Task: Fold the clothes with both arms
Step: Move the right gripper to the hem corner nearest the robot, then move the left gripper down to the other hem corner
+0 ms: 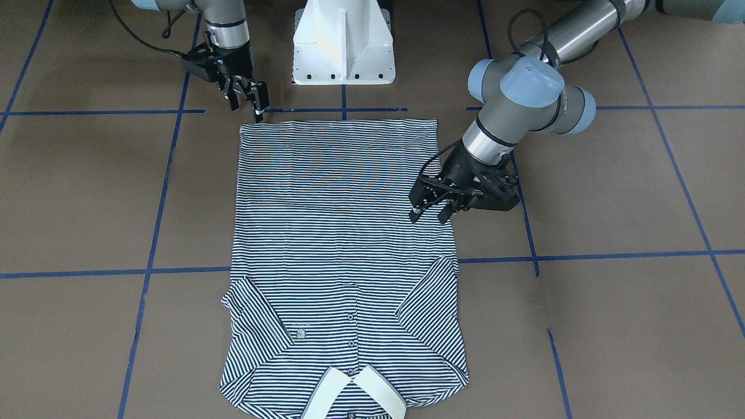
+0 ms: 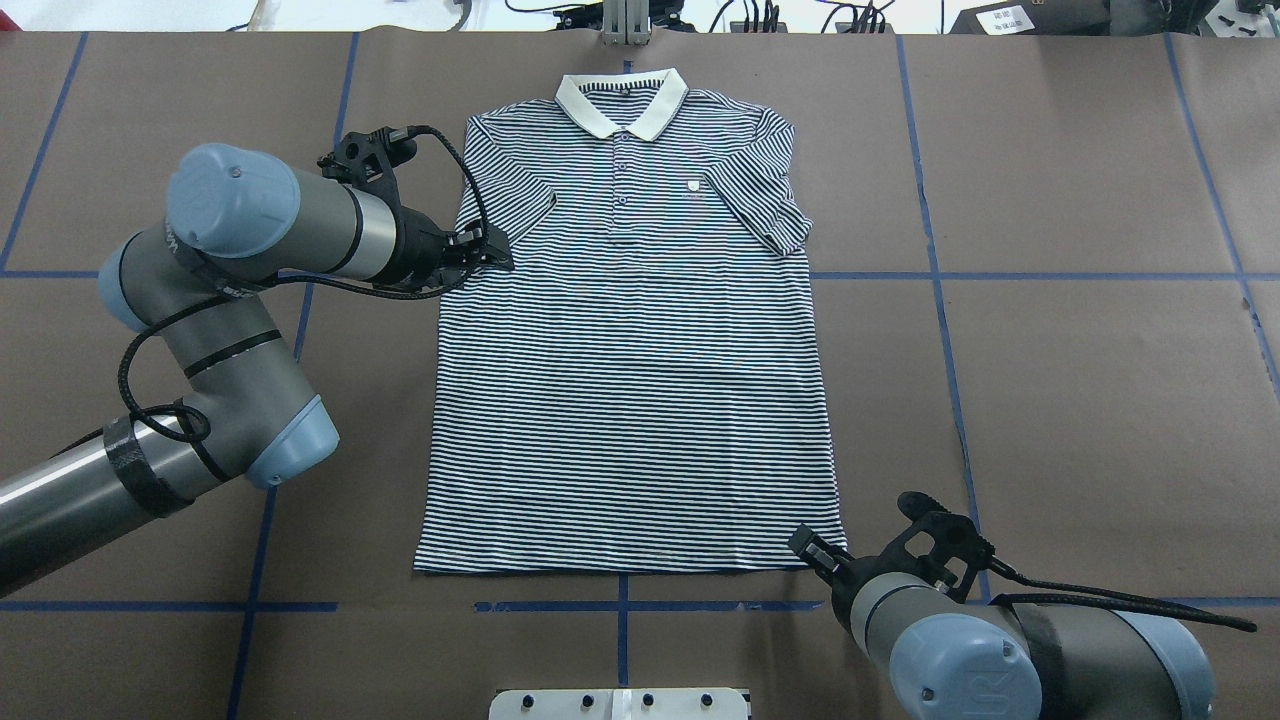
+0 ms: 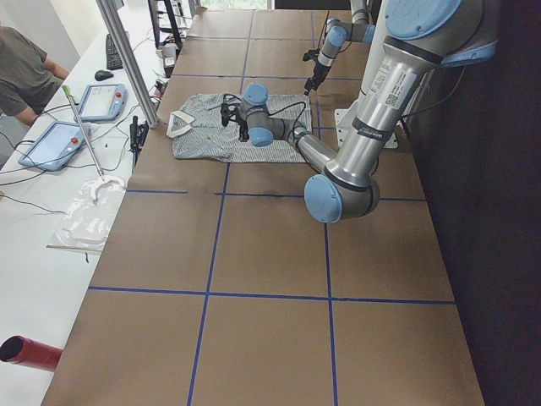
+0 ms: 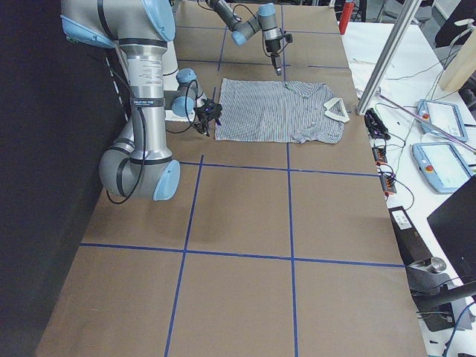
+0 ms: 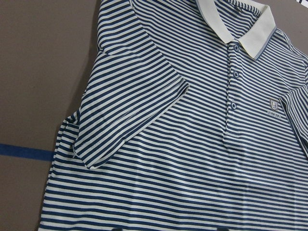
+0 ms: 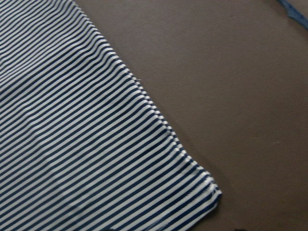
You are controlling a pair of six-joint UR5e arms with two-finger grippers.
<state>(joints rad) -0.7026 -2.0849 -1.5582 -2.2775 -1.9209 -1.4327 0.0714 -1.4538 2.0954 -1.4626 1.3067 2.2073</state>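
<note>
On the brown table (image 2: 1050,400) the polo shirt (image 2: 630,380) lies flat, collar at 12 o'clock. The left gripper (image 2: 497,255) gapes at 10 o'clock. The right gripper (image 2: 805,545) gapes by the 5 o'clock hem corner. If they pinch too little, I think the cloth could slip out.

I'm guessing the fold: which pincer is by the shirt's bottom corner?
The right pincer, at the hem corner of the shirt; the left pincer is beside a sleeve.

You see the striped polo shirt (image 5: 192,159) flat on the brown table (image 5: 38,72).
Its sleeve (image 5: 130,115) lies over the body; cream collar (image 5: 240,24) top right, three blue buttons (image 5: 236,73), chest logo (image 5: 274,103) beside them.
</note>
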